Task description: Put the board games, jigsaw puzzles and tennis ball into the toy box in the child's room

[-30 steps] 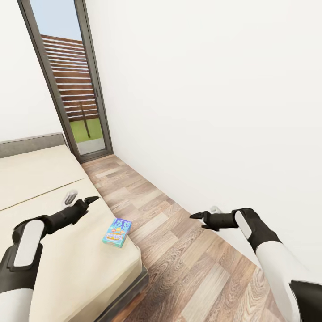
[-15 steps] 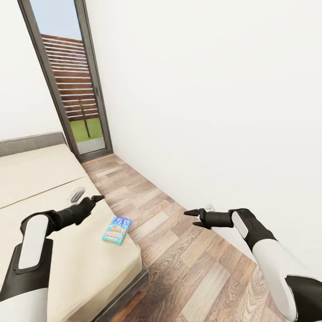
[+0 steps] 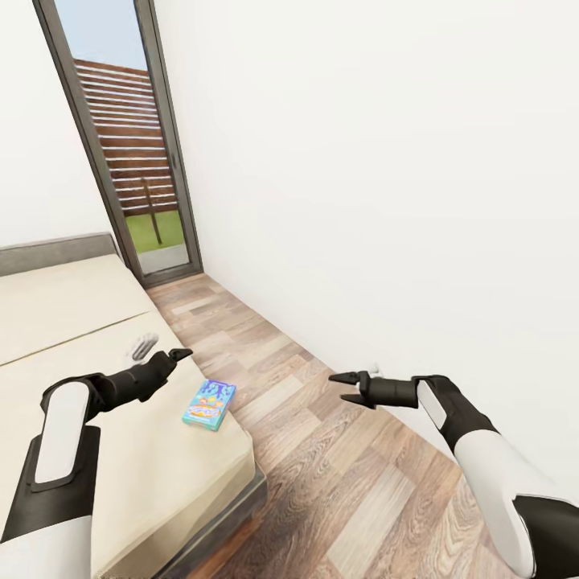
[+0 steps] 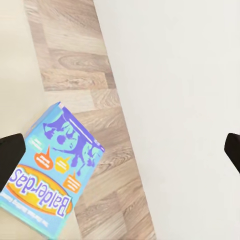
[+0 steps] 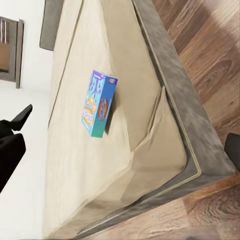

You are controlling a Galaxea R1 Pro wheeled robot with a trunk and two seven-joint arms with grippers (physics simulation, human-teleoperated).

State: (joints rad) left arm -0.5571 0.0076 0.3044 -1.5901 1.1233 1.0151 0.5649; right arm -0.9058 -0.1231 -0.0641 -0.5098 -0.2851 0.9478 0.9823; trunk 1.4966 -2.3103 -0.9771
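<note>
A blue board game [image 3: 209, 404] box with an orange "Balderdash" label lies flat on the beige bed [image 3: 64, 305], close to its floor-side edge. My left gripper [image 3: 175, 355] hovers open over the mattress, just behind and left of the box. The left wrist view looks down on the box [image 4: 52, 180], with the dark fingers [image 4: 10, 155] spread wide apart. Over the wood floor to the right of the bed, my right gripper [image 3: 339, 387] is open and holds nothing. In the right wrist view the box [image 5: 97, 105] rests on the mattress [image 5: 70, 165].
A plain white wall [image 3: 386, 161] runs along the right. A strip of wood-plank floor [image 3: 322, 466] lies between it and the bed's grey frame [image 5: 170, 95]. A tall grey-framed window [image 3: 129, 145] stands at the far end.
Both arms have reached a little further forward; the right gripper has drifted left toward the bed. The whole view shifted slightly, so the camera moved. The box lies where it was.
</note>
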